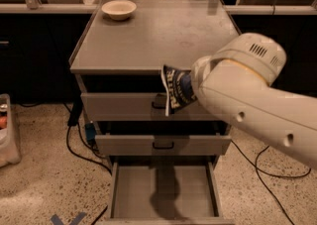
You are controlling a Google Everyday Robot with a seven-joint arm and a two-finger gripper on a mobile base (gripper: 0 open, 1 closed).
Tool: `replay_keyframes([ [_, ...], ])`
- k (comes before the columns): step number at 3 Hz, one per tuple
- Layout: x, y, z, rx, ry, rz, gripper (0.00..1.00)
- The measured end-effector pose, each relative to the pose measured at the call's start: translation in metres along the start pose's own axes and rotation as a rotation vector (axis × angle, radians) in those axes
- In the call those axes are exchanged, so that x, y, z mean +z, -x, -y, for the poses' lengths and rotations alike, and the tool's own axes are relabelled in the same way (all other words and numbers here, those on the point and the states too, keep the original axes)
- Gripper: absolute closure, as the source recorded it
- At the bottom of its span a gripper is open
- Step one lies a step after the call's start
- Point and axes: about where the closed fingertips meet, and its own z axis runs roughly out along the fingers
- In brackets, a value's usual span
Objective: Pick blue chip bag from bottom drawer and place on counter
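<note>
gripper (188,92): at the tip of the smooth, rounded white arm (257,105), mostly hidden, clamped on the bag's end
blue chip bag (174,89): crinkled navy foil, white lettering, upright before the top drawer (124,106)
bottom drawer (130,192): plain grey tray, pulled out
counter (158,35): flat matte grey, round cream bowl (119,9) at far-left corner

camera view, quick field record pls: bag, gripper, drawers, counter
blue chip bag: held in the air before the top drawer, level with the edge of the counter
gripper: right of the bag, largely hidden by the arm, jaws shut on it
bottom drawer: pulled open
counter: bag not yet on it; bowl at far left corner
</note>
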Motion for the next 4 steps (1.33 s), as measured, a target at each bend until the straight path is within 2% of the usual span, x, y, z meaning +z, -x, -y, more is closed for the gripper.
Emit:
replay_keyframes([
  [1, -0.022, 0.000, 0.043, -0.053, -0.063, -0.026, 1.00],
  [2, -0.014, 0.006, 0.081, -0.104, -0.109, -0.023, 1.00],
  [3, 0.024, 0.023, 0.109, -0.134, -0.145, 0.000, 1.00],
  [4, 0.087, 0.046, 0.133, -0.146, -0.153, 0.014, 1.00],
])
